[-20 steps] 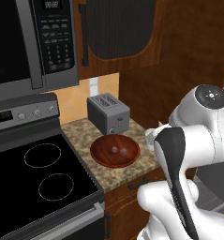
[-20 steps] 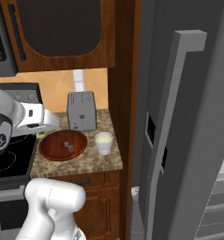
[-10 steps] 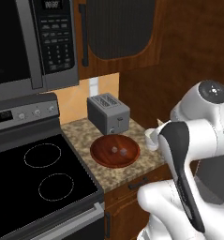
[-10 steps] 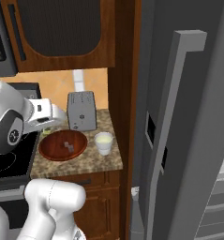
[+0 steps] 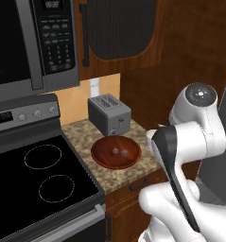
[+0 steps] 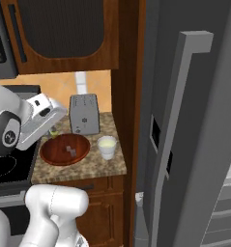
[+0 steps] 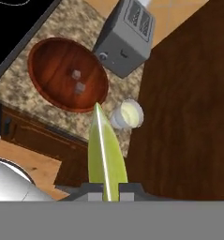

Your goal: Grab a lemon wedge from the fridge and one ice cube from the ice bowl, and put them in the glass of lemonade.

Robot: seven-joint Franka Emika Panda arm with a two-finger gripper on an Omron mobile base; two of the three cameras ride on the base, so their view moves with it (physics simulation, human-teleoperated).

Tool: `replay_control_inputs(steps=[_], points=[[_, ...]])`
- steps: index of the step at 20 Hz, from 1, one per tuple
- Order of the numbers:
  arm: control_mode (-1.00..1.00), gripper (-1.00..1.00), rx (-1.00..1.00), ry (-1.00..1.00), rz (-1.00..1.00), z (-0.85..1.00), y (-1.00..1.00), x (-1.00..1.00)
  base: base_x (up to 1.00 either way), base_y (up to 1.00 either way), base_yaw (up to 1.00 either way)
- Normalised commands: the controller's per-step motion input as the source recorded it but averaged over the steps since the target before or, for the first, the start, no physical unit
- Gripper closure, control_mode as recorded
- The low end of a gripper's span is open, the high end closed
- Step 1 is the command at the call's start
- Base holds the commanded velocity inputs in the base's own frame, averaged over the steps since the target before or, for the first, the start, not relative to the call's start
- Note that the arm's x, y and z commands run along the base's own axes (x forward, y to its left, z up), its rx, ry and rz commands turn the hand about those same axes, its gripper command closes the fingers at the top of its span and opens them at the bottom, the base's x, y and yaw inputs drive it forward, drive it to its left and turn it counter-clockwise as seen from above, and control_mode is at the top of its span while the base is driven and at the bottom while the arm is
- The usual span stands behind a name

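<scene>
Glossy wooden ice bowl (image 5: pixel 116 153); speckled stone counter (image 5: pixel 133 171).

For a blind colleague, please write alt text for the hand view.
The claw is shut on a yellow-green lemon wedge, seen from above the granite counter. Below lie a wooden ice bowl holding two ice cubes, a glass of lemonade and a grey toaster.

No legible text; microwave (image 5: pixel 34 42) keypad and display marks too blurry to read.
</scene>
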Motion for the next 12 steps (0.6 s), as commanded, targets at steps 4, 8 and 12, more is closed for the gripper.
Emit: replay_control_inputs(steps=[4,8,12], points=[[-1.0,1.0,-0.26,-0.14,0.4,-0.24,-0.56,-0.02,0.0,0.0,0.0],[-1.0,1.0,-0.29,-0.03,0.41,-0.11,-0.27,-0.1,0.0,0.0,0.0],[-1.0,1.0,-0.41,0.09,0.3,0.0,0.05,0.0,0.0,0.0,0.0]])
